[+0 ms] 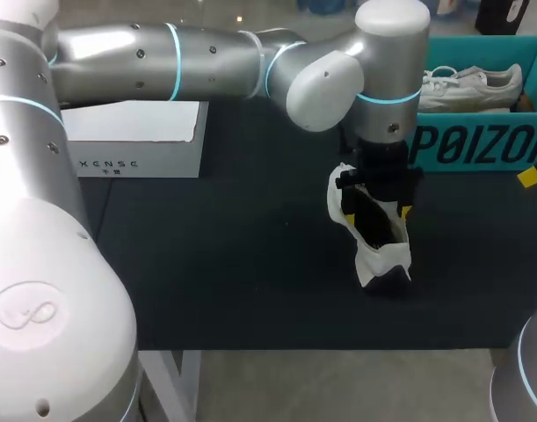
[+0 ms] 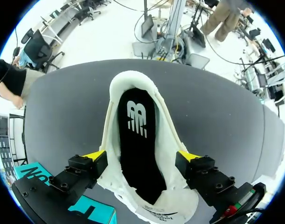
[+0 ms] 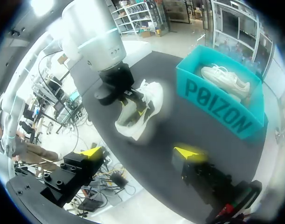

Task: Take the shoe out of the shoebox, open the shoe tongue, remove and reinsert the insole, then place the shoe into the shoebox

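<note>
A white shoe (image 1: pixel 373 236) lies on the dark table just in front of the teal shoebox (image 1: pixel 479 145). My left gripper (image 1: pixel 378 209) hangs directly over it. In the left wrist view its fingers stand wide apart on either side of the shoe's collar (image 2: pixel 166 140), and the black insole (image 2: pixel 137 140) lies inside the shoe. From the right wrist view the shoe (image 3: pixel 137 109) sits under my left gripper (image 3: pixel 128 95). My right gripper (image 3: pixel 140 154) is open and empty, off to the side near the table's edge. A second white shoe (image 1: pixel 470 88) lies in the shoebox (image 3: pixel 221 102).
A white box (image 1: pixel 141 141) stands at the back left of the table. The dark tabletop (image 1: pixel 233 264) stretches left of the shoe. My left arm (image 1: pixel 206 61) spans the back of the table from the left.
</note>
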`<action>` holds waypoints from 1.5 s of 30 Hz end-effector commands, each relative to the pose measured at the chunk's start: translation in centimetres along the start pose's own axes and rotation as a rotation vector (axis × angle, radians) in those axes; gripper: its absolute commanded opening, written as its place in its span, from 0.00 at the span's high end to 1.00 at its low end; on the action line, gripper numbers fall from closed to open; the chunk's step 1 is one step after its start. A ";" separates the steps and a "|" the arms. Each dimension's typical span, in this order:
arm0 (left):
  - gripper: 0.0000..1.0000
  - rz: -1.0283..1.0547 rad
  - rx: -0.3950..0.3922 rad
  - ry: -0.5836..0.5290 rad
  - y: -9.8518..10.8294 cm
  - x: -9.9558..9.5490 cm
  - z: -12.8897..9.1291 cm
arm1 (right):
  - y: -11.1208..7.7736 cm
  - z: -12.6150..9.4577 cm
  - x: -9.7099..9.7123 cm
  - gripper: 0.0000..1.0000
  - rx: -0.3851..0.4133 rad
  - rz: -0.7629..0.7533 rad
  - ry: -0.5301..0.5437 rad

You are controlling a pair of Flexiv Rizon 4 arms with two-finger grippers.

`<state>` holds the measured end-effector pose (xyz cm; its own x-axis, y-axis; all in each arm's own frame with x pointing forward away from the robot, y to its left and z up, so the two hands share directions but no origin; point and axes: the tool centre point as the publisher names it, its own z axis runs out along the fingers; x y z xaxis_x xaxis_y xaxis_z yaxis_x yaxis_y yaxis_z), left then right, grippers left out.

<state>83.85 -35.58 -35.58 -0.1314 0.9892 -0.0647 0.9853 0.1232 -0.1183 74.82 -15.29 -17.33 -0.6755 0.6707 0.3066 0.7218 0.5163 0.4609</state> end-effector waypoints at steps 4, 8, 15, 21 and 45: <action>0.00 0.006 -0.054 -0.032 -0.1 0.2 -3.1 | 0.0 0.1 -0.1 0.00 0.004 0.001 0.000; 0.00 -0.002 -0.091 -0.045 0.1 0.5 -5.9 | 0.0 0.1 -0.1 0.00 0.004 0.001 0.000; 0.00 -0.031 -0.135 -0.078 1.7 2.0 -9.3 | 0.0 0.1 -0.1 0.00 0.004 0.001 0.000; 1.00 -0.109 -0.054 -0.080 2.1 2.6 -9.2 | 0.0 0.1 -0.1 0.00 0.004 0.001 0.000; 1.00 -0.164 0.095 0.012 -1.8 2.3 -1.7 | 0.0 0.1 -0.1 0.00 0.004 0.001 0.000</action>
<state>81.88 -33.06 -33.57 -0.2829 0.9584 -0.0384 0.9395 0.2688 -0.2124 74.82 -15.29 -17.36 -0.6755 0.6706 0.3064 0.7217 0.5163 0.4611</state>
